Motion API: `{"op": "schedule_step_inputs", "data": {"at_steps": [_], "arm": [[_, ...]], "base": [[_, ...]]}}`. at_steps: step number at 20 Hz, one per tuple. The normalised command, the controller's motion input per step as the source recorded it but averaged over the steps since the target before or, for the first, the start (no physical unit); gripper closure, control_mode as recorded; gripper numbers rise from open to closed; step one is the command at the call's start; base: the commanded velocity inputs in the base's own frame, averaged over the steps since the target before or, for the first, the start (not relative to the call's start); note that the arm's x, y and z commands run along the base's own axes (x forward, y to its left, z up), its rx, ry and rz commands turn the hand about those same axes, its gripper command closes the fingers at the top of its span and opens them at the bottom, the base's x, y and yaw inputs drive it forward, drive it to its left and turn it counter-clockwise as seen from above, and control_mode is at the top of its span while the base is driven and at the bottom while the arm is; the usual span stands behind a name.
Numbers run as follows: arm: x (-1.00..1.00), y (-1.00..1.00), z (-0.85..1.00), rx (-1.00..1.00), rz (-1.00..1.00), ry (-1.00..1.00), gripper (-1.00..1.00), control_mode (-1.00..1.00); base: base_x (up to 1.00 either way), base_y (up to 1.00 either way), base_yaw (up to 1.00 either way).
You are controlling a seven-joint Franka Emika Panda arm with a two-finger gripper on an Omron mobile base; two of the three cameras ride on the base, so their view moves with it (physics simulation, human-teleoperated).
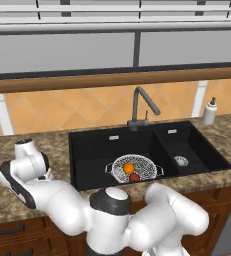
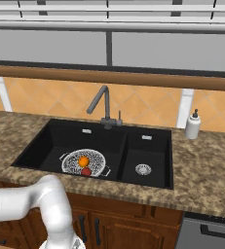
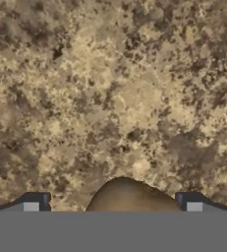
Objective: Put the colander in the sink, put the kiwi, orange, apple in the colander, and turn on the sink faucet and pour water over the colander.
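The bench (image 3: 110, 98), a speckled brown stone top, lies straight under the hand (image 3: 112, 204) and spreads away from it on all sides. The sink (image 1: 92, 145) is set into this bench, well apart from the hand and to its right side; it is a black double basin, a wide part and a narrower part with a round steel drain (image 1: 181, 161). The sink faucet (image 1: 139, 107) stands behind the sink at the wall side, a little left of the line between the two basins, so it is still farther from the hand than the wide basin is; its spout points down over the narrow basin. The colander (image 1: 137, 167) sits on the floor of the wide basin, at the front of it, far to the right of the hand. A white soap bottle (image 1: 210, 111) stands on the bench beyond the sink, the thing farthest from the hand. Inside the colander lie the orange (image 1: 129, 168) and the apple (image 1: 134, 177), touching or almost touching each other, the apple more to the front. The kiwi (image 3: 132, 196) lies on the bench directly between the two dark fingertips (image 3: 36, 202), close under the hand. The hand is released, its fingers spread wide to both sides of the kiwi and not pressing it.
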Motion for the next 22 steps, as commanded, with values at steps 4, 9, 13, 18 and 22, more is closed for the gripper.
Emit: {"op": "schedule_step_inputs", "data": {"at_steps": [4,9,13,18,22], "arm": [[-0.11,0.15,-0.40,0.00,0.00,0.00,-1.00,-1.00],[-0.08,-0.01,-0.32,0.00,0.00,-0.02,1.00,-1.00],[-0.32,-0.38,-0.10,0.00,0.00,-0.09,1.00,-1.00],[-0.27,-0.71,-0.01,0.00,0.00,-0.20,1.00,-1.00],[-0.11,-0.85,0.18,0.06,-0.01,-0.32,1.00,-1.00]], "base": [[0.00,0.00,0.00],[0.00,0.00,0.00],[0.00,0.00,0.00],[0.00,0.00,0.00],[0.00,0.00,0.00]]}}
